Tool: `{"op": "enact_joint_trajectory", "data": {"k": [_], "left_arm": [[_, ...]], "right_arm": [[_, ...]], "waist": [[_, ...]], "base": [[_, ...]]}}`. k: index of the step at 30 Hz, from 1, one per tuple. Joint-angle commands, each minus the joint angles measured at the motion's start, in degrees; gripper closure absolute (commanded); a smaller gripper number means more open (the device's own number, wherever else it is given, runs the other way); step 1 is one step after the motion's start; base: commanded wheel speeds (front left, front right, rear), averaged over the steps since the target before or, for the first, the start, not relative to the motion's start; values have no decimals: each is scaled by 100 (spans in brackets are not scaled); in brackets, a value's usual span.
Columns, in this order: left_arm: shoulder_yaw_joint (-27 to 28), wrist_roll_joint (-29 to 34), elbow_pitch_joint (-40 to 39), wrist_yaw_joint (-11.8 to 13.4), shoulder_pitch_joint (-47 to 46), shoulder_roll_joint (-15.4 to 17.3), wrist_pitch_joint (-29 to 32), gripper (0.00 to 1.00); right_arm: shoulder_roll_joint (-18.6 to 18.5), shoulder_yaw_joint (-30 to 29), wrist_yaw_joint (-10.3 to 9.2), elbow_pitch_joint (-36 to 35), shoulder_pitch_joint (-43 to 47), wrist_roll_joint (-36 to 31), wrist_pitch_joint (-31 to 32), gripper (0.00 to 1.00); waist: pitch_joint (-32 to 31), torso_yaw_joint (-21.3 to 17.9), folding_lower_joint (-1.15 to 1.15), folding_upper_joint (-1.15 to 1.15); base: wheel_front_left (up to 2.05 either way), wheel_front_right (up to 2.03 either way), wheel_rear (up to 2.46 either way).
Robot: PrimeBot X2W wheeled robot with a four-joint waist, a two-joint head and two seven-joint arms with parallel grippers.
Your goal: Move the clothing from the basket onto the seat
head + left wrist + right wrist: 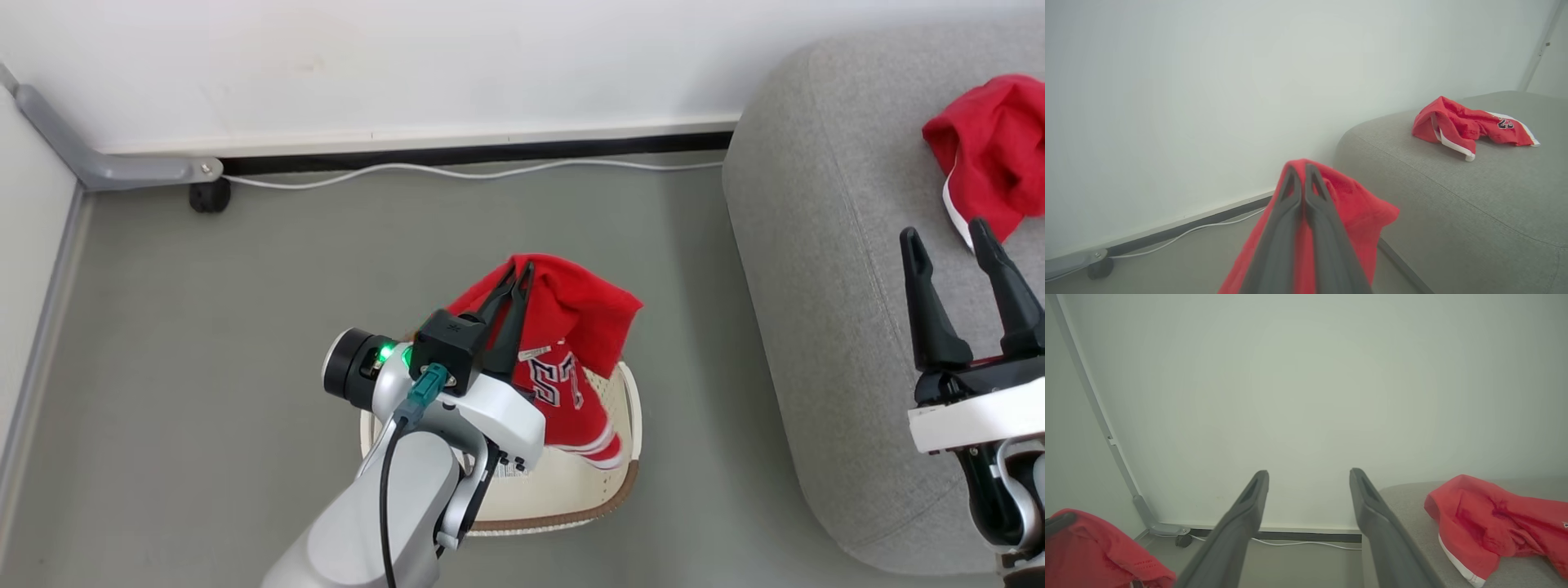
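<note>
The sofa [824, 286], cut off at the edge, lies under the right gripper's [951, 245] spread, empty fingers. The basket [629, 457] sits mostly hidden beneath the left gripper [516, 273], whose closed fingers pinch a garment [580, 327] by its top; it hangs lengthwise downward. A second garment [992, 147] lies crumpled just past the right fingertips.

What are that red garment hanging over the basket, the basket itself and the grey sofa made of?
The red garment: soft matte fabric, likely a sports knit; it drapes limply in folds. The basket: probably rigid plastic, smooth cream, with rows of punched holes; its brown rim looks woven, perhaps only moulded. The sofa: matte light-grey textile upholstery, with fine weave grain and a seam.
</note>
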Motion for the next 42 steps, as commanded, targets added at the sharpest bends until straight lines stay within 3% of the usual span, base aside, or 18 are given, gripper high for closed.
{"op": "enact_joint_trajectory", "data": {"k": [1,22,33,42], "left_arm": [[190,97,-242,-109,-130,67,-61,100],[194,324,-1385,-300,-1018,589,629,100],[238,344,-1724,-292,-1458,672,943,100],[179,334,-1767,-291,-1493,670,940,100]], "right_arm": [[-45,56,17,-85,73,-68,-34,0],[224,114,17,149,297,-217,-34,0],[244,194,17,214,328,-217,-34,0],[133,949,17,-318,207,31,-34,0]], "waist": [[-117,52,0,0],[-396,79,0,0],[-403,61,0,0],[-457,71,0,0]], "base": [[0,0,0],[0,0,0],[0,0,0],[0,0,0]]}}
